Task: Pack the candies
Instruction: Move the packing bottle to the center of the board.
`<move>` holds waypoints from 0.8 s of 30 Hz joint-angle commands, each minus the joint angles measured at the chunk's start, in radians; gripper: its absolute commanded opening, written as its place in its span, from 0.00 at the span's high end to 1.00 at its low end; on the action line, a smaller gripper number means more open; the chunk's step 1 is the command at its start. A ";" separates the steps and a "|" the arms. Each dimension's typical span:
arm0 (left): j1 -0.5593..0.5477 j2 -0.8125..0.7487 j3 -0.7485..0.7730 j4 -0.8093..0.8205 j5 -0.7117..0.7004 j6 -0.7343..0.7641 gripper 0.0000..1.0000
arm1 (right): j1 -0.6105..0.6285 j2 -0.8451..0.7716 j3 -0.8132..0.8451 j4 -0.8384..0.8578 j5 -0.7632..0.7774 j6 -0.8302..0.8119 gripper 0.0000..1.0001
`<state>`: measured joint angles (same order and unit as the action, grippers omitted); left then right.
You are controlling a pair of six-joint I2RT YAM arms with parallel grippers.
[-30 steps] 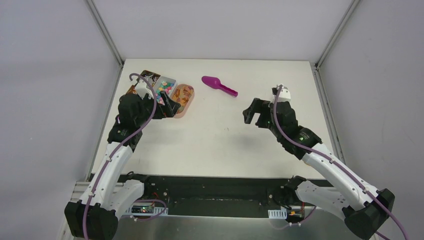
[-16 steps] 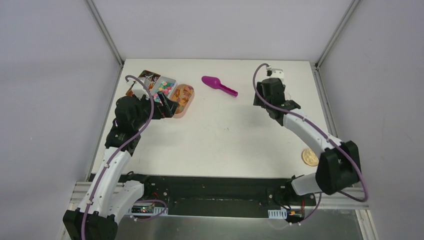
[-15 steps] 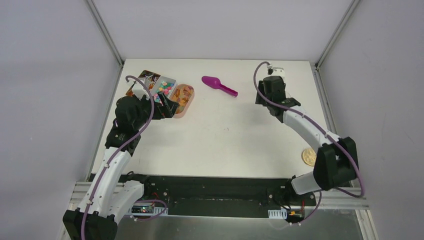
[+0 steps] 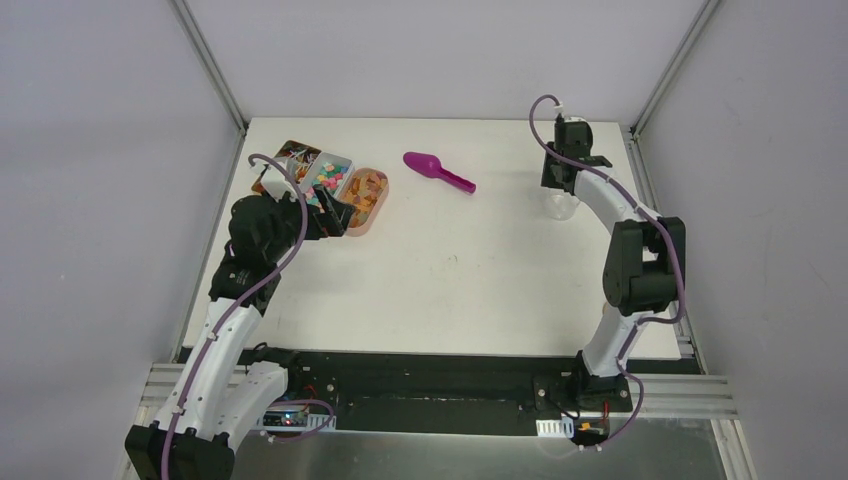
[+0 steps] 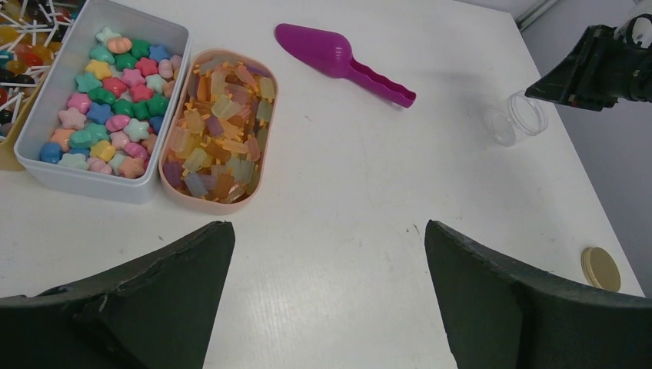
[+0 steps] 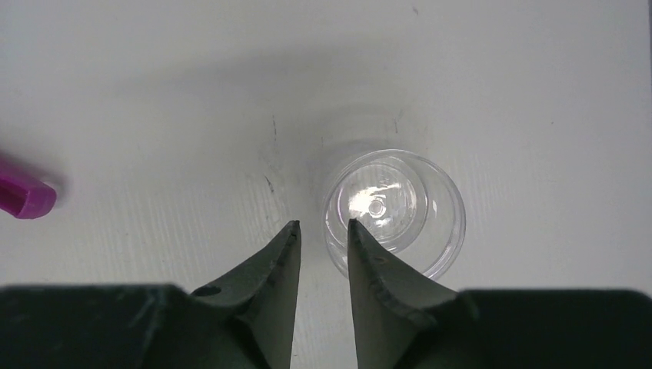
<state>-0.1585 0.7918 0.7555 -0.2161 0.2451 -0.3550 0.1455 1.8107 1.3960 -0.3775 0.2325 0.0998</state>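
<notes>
**Three candy containers, one empty jar: packing not yet begun**

One clear jar [image 6: 400, 207] stands upright and empty at the far right of the table [image 4: 450, 290]. Its one gold lid [image 5: 600, 267] lies off it, well apart near the front right edge. Your right gripper [image 6: 323, 224] hangs directly over the jar. Its fingers are drawn to a narrow gap that straddles the jar's wall, and I cannot tell whether they bear on it. Your left gripper [image 5: 327, 231] hovers near the trays with its fingers spread wide, holding nothing.

The candies [image 5: 219, 131] lie at the far left, too many to count. Amber pieces fill one pink oval tray [image 5: 207, 209], and coloured stars fill one white box [image 5: 100, 181] touching it. A third tray [image 5: 9, 150], holding stick sweets, sits beyond. One magenta scoop [image 5: 338, 60] lies between the trays and the jar, untouched.

Judgement: the step in hand is securing the jar. Next you need a firm pinch on its wall without tipping it, then to carry it towards the candies.
</notes>
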 commanded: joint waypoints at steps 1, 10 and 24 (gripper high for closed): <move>-0.013 -0.020 0.001 0.028 -0.022 0.016 0.01 | -0.032 0.036 0.077 -0.037 -0.067 -0.031 0.69; -0.013 -0.019 0.004 0.029 -0.027 0.016 0.02 | -0.044 0.078 0.068 -0.071 -0.110 -0.044 0.73; -0.019 -0.023 0.002 0.025 -0.033 0.018 0.03 | -0.043 0.057 0.008 -0.084 -0.128 -0.066 0.84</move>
<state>-0.1650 0.7898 0.7555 -0.2161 0.2337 -0.3515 0.1005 1.8973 1.4067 -0.4652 0.1181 0.0532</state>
